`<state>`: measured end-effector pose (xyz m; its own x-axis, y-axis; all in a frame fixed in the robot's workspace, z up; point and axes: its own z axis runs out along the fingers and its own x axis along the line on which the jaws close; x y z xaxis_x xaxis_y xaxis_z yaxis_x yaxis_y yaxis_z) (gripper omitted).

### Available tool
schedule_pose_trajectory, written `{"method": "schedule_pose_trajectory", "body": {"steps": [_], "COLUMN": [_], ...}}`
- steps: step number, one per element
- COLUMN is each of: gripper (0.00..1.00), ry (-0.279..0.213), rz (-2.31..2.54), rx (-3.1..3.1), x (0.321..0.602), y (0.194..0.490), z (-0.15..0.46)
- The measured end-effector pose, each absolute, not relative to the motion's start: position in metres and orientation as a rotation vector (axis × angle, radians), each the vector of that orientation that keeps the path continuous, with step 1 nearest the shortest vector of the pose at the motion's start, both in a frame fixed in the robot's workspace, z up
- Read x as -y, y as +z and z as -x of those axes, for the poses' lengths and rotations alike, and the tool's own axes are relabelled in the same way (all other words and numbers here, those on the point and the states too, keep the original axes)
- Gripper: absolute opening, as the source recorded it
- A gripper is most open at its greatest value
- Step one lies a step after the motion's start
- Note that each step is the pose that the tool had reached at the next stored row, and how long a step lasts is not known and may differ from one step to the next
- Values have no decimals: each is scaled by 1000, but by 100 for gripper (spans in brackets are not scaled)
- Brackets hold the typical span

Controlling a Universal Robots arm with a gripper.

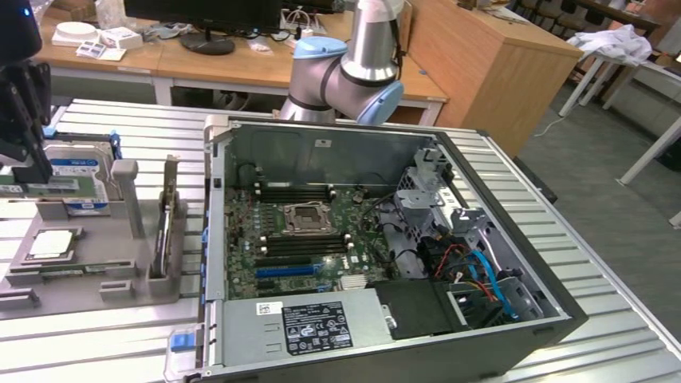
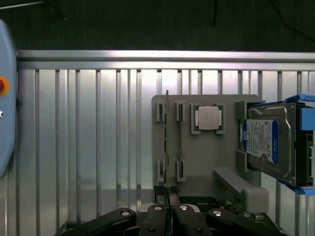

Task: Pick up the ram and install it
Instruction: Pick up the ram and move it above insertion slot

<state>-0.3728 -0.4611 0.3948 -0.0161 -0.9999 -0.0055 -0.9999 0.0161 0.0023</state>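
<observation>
Ribbed aluminium tabletop, grey slotted tray: I saw black gripper pinched on long thin green ram stick, flat faces gripped, presumably to hold board edge-on.

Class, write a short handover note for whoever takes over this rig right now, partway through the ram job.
Gripper: shut, holding the ram, poised over the grey holder.
Ram: held on edge above that holder, which carries the processor chip and hard drive.
Done: the ram is lifted.
Left: carry it over and install it in the open computer case.
</observation>
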Motion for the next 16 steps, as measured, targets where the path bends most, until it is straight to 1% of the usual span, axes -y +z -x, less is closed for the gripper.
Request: {"method": "schedule_pose_trajectory", "body": {"steps": [16], "gripper": [12], "ry": [7], "rz": [2202], "rx": [-2238], "x": [461], "y": [400], "z": [372]}}
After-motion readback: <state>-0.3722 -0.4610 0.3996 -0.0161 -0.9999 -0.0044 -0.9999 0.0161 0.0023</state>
